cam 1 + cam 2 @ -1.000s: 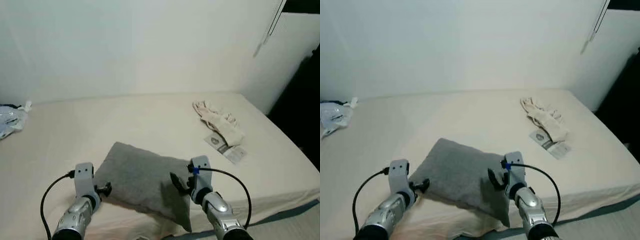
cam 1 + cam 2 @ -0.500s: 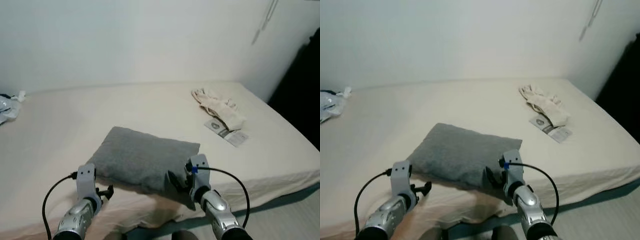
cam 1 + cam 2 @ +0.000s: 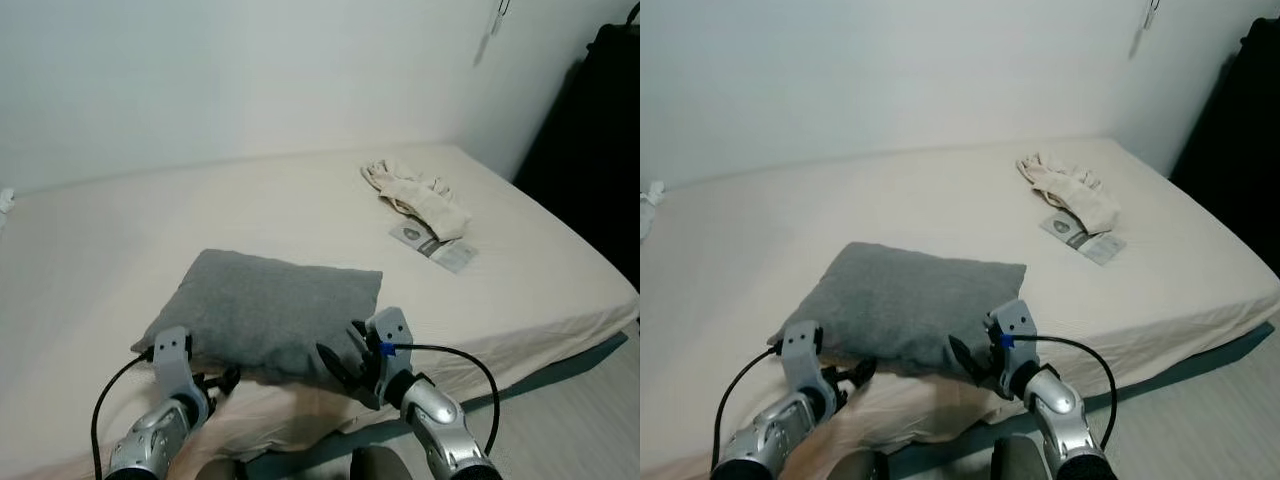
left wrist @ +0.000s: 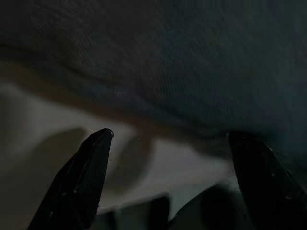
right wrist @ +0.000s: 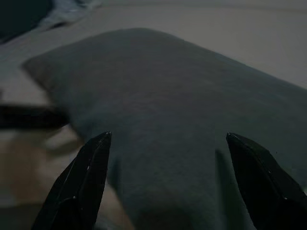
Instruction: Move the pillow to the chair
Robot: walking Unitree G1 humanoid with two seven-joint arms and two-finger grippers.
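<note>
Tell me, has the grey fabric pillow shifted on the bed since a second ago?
No. The grey fabric pillow keeps its place relative to the printed paper leaflet on the cream bed; only the camera moved.

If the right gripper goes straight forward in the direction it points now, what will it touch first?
Most likely the grey pillow. The right gripper is open and aimed at the pillow's near corner on the bed, with nothing visible between them, though the exact gap is hard to judge.

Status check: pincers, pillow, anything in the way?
Both pincers open, left pincer and right pincer at the pillow's near edge. Pillow lies on bed, ungripped. Cloth and leaflet lie apart.
</note>
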